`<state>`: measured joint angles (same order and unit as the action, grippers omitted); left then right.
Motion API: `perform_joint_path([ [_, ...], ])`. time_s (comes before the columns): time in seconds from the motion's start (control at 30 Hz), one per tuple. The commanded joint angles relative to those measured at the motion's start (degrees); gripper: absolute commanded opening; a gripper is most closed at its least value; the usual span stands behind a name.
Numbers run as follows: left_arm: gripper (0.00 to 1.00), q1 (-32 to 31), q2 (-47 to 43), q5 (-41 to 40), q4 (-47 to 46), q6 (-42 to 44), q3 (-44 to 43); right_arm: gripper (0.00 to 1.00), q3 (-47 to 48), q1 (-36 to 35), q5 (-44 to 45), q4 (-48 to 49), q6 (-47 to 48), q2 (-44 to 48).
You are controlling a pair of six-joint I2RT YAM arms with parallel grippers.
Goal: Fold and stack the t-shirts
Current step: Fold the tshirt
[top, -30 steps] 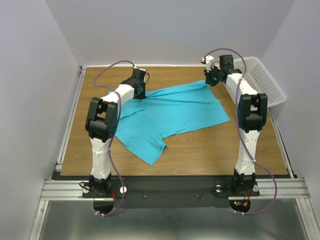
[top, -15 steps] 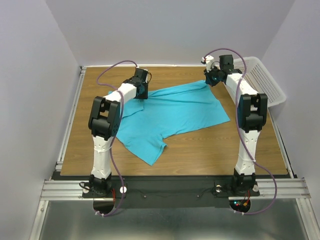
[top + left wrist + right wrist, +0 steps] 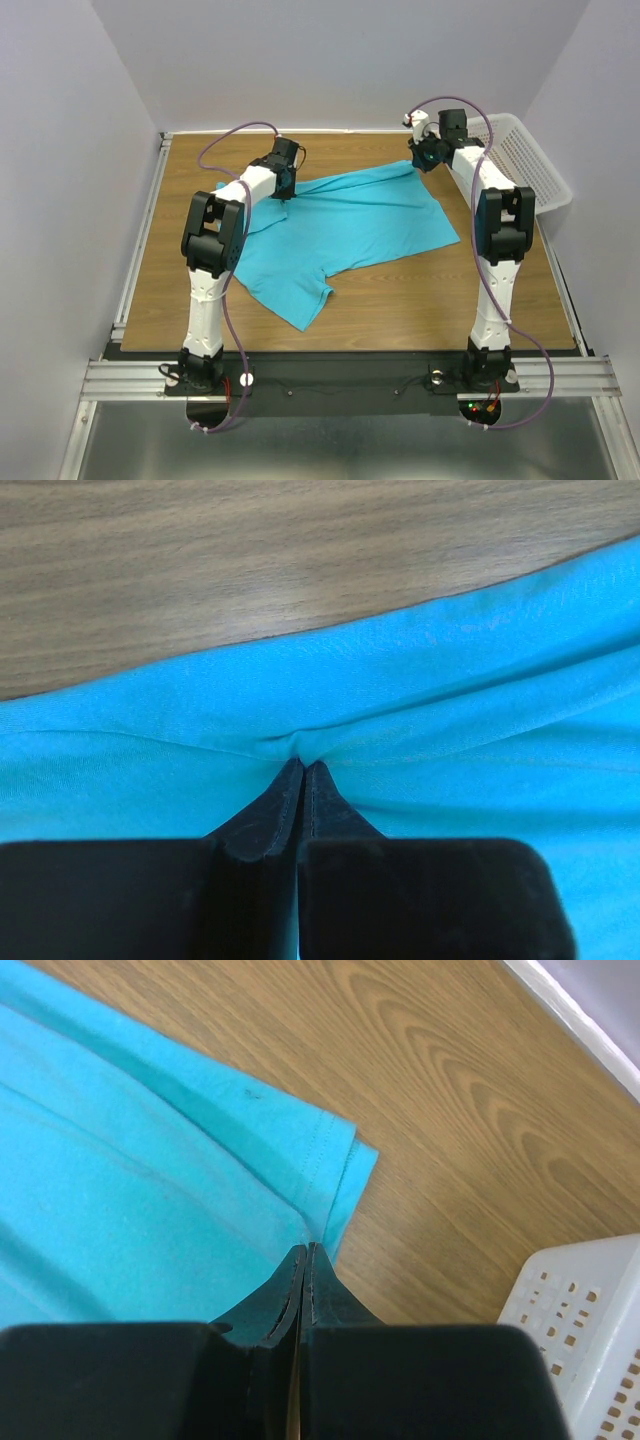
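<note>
One turquoise t-shirt (image 3: 360,225) lies spread and rumpled over the middle of the wooden table, a sleeve trailing toward the near left. My left gripper (image 3: 286,196) sits at its far left edge. In the left wrist view the left gripper (image 3: 303,765) is shut, and the t-shirt (image 3: 450,700) puckers into the tips. My right gripper (image 3: 418,166) is at the shirt's far right corner. Seen from the right wrist, that gripper (image 3: 307,1250) is shut on the hemmed corner of the t-shirt (image 3: 120,1190).
A white perforated basket (image 3: 525,165) stands at the table's far right edge, close to the right arm; its corner shows as the basket (image 3: 590,1330) beside the right gripper. Bare wood table (image 3: 440,300) lies in front of the shirt. Grey walls enclose the table.
My left gripper has shifted slightly right along the shirt's far edge and closed on the fabric. The right arm and the shirt have stayed put.
</note>
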<state>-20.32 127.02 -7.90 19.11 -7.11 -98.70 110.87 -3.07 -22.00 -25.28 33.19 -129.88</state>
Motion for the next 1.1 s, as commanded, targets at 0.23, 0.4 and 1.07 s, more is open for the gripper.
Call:
perform_joint_path([
  [0.23,0.02,-0.34,-7.22,-0.45,-0.13,2.81,3.41,0.01,1.9,0.61,3.19,2.16,0.82,0.51],
  [0.4,0.04,-0.34,-10.65,1.74,-1.53,4.82,7.01,0.01,-0.39,0.7,2.66,2.43,1.97,1.48],
  [1.07,0.36,-0.34,-10.74,7.64,-2.33,6.59,9.22,0.38,-7.16,0.7,0.03,3.39,1.18,9.03],
])
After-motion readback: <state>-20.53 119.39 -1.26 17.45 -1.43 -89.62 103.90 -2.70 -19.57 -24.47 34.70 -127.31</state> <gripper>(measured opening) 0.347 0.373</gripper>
